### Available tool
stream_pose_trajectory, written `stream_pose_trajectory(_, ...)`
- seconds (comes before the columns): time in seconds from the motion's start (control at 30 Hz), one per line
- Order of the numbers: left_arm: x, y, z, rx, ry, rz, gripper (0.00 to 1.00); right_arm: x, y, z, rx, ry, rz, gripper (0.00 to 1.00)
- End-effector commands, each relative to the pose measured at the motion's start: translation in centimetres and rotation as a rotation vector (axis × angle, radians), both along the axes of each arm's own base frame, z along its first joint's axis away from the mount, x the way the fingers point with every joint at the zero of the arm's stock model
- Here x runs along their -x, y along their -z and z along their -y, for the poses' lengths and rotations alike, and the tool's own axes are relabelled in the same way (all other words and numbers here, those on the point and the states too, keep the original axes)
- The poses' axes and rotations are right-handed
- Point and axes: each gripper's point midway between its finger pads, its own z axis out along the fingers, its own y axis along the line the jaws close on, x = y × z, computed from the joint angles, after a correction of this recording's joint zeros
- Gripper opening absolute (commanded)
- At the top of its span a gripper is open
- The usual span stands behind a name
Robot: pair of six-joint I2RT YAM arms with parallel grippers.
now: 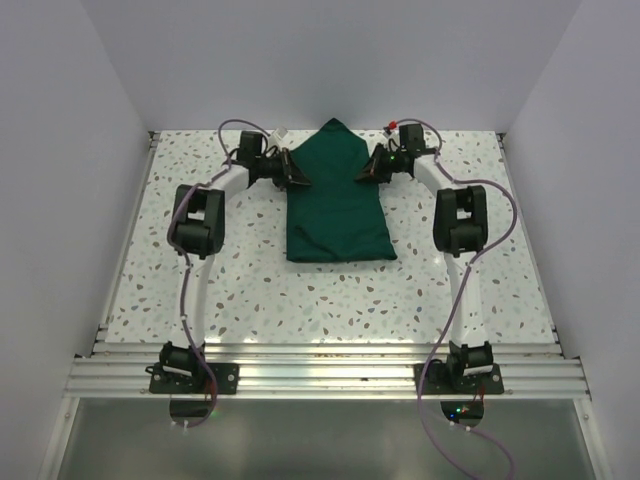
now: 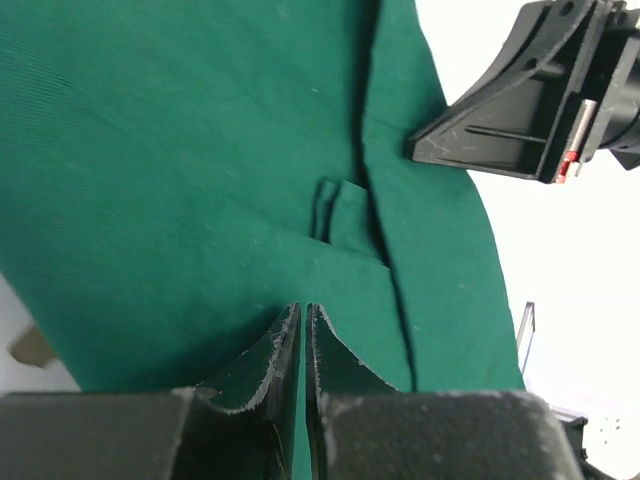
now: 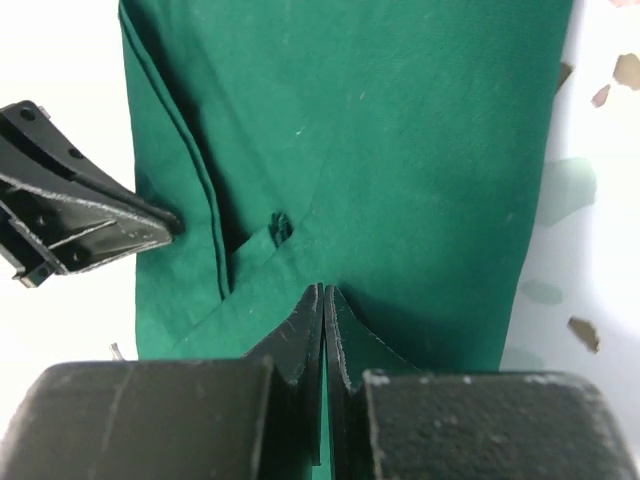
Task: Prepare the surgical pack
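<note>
The left gripper (image 2: 303, 309) and right gripper (image 3: 323, 291), fingers closed on what looks like a thin pinch of the dark green drape (image 1: 335, 215) — it lies spread between and ahead of both sets of fingertips — risk losing it if the pull on so shallow a bite turns uneven.

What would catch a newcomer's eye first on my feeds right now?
The dark green drape dominates the scene. It lies mid-table on the speckled table, toward the far edge, and its far end narrows to a peak. The left pincer and right pincer pinch it from opposite sides, both closed on the cloth.
</note>
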Motion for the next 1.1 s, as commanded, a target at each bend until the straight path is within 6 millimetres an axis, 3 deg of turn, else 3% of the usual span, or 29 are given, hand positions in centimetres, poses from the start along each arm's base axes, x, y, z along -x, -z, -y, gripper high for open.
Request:
stream_pose_trajectory(0.0, -1.0, 0.3, -0.6, 0.014, -0.020, -0.025, 0.08, -0.2, -0.4, 0.0, -0.031, -0.012, -0.015, 0.00)
stream_pose_trajectory(0.3, 2.9, 5.5, -2.5, -0.057, -0.062, -0.275, 0.04, 3.1, 3.1, 0.6, 0.021, -0.009, -0.166, 0.00)
stream_pose_trajectory(0.53, 5.6, 6.5, -3.7, -0.116, -0.044, -0.342, 0.04, 8.1, 4.5, -0.2, 0.058, -0.069, -0.246, 0.00)
stream_pose_trajectory(0.57, 5.9, 6.3, -3.8, -0.123, -0.037, -0.336, 0.04, 8.6, 3.6, -0.6, 0.052, -0.075, -0.237, 0.00)
stream_pose_trajectory(0.67, 7.5, 6.3, -4.2, -0.142, -0.030, -0.351, 0.04, 11.1, 4.2, -1.0, 0.061, -0.092, -0.274, 0.00)
stream_pose_trajectory(0.7, 8.7, 7.0, -4.4, -0.152, -0.028, -0.376, 0.04, 11.4, 3.2, -1.1, 0.057, -0.095, -0.258, 0.00)
stream_pose_trajectory(0.77, 10.3, 7.2, -4.6, -0.158, -0.015, -0.392, 0.04, 13.3, 3.7, -1.3, 0.051, -0.100, -0.290, 0.00)
stream_pose_trajectory(0.8, 10.8, 7.3, -4.8, -0.164, -0.010, -0.395, 0.03, 13.7, 2.4, -1.5, 0.045, -0.102, -0.273, 0.00)
stream_pose_trajectory(0.87, 12.1, 7.3, -5.0, -0.174, 0.003, -0.401, 0.04, 15.7, 2.9, -1.6, 0.038, -0.090, -0.308, 0.00)
stream_pose_trajectory(0.9, 12.5, 7.3, -5.1, -0.174, 0.009, -0.400, 0.04, 17.2, 2.9, -1.5, 0.031, -0.087, -0.327, 0.00)
stream_pose_trajectory(1.0, 13.3, 7.0, -5.3, -0.180, 0.025, -0.392, 0.04, 18.8, 2.8, -1.9, 0.014, -0.078, -0.338, 0.00)
stream_pose_trajectory(1.07, 13.4, 6.1, -5.2, -0.178, 0.038, -0.366, 0.04, 19.0, 2.0, -1.9, 0.012, -0.083, -0.318, 0.00)
